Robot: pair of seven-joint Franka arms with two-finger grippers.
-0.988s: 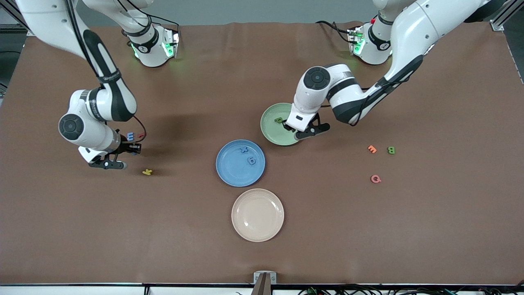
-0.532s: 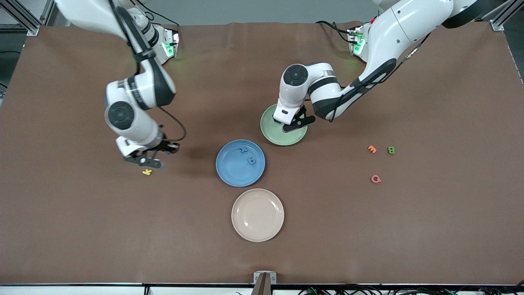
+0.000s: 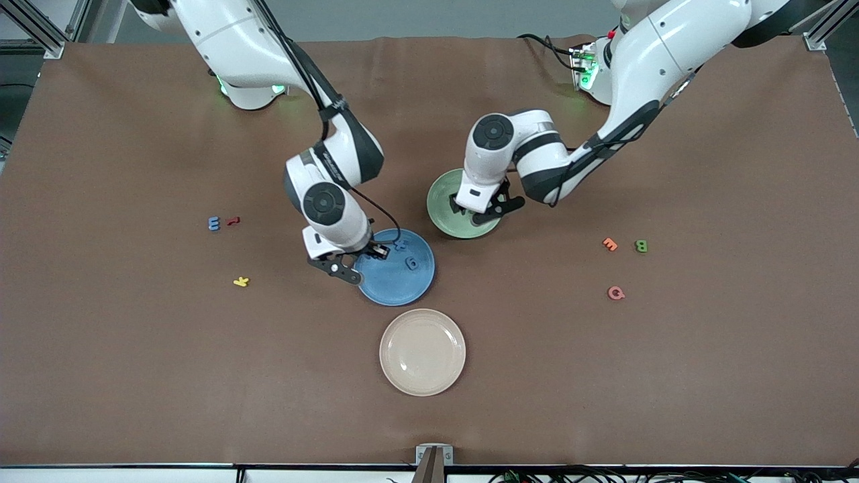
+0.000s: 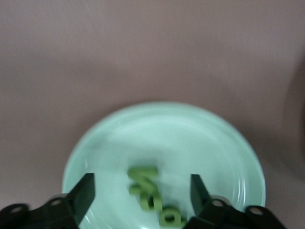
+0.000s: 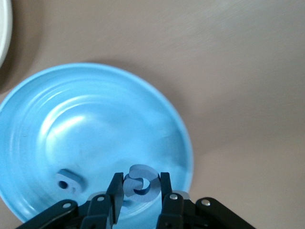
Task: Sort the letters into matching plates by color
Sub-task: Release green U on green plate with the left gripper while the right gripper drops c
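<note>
My right gripper (image 3: 377, 252) hangs over the blue plate (image 3: 396, 288), at its rim toward the right arm's end. It is shut on a small blue letter (image 5: 139, 183) held just above the plate (image 5: 95, 119). Two more blue letters (image 3: 412, 263) lie in that plate. My left gripper (image 3: 464, 208) is open low over the pale green plate (image 3: 443, 194), and green letters (image 4: 145, 188) lie between its fingers on the plate (image 4: 143, 124). A blue E (image 3: 214, 223) lies toward the right arm's end. A green B (image 3: 641, 246) lies toward the left arm's end.
A beige plate (image 3: 422, 351) stands nearer the camera than the blue one. A red letter (image 3: 233, 221) lies beside the blue E, a yellow K (image 3: 241, 282) nearer the camera. An orange E (image 3: 609, 244) and a pink G (image 3: 615, 292) lie near the green B.
My right arm has swung from the right arm's end to over the blue plate with the blue letter. My left gripper has opened over the green plate.
</note>
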